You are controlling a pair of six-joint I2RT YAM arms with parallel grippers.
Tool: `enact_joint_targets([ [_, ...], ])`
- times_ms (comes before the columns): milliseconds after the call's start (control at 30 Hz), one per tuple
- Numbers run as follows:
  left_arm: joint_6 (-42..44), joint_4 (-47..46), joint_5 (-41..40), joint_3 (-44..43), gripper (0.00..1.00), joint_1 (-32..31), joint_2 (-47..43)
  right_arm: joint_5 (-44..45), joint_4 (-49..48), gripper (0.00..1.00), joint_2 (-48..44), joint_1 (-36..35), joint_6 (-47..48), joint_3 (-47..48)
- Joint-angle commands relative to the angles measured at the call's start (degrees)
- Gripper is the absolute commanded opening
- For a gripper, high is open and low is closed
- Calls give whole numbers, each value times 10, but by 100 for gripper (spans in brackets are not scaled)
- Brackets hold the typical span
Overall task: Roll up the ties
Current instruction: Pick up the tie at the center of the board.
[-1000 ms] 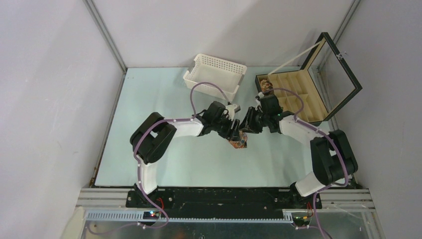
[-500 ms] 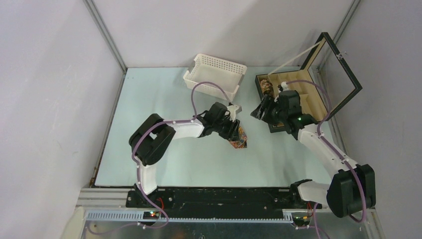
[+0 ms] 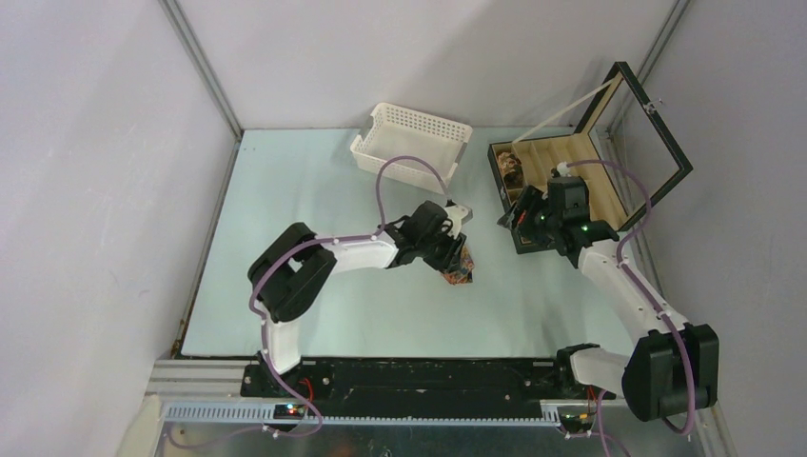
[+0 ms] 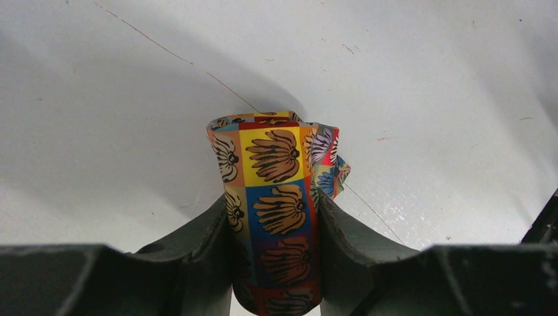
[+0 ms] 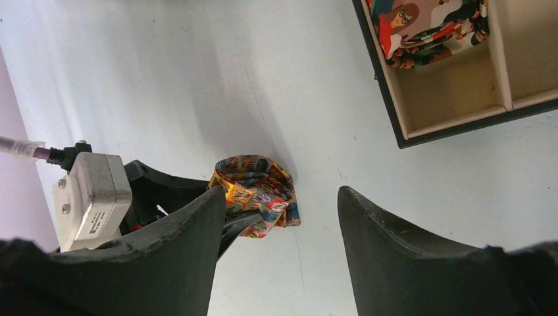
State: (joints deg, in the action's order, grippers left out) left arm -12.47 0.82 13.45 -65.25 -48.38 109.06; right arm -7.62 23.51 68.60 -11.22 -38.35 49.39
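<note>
Mid-table, the rolled tie (image 4: 276,197) sits clenched between the jaws of the left gripper (image 4: 273,217), its far end poking past the fingertips; soft, light, slick fabric, likely to spring loose, so best pinched across the whole coil; the right gripper (image 3: 512,217) hangs released and empty, off right beside the box (image 3: 609,205).

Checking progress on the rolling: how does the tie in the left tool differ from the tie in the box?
The held tie is clamped in the left tool over the table; the boxed tie lies untouched in a compartment of the box. The held tie shows coloured squares with brown fan motifs; the boxed tie shows a cartoon face. Both are bundled multicoloured fabric.
</note>
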Motion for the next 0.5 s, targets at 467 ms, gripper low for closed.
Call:
enact_joint_targets([
  [467,5,48,-9,0,0,-24,-42,14,5,73,-7,35,24,-5],
])
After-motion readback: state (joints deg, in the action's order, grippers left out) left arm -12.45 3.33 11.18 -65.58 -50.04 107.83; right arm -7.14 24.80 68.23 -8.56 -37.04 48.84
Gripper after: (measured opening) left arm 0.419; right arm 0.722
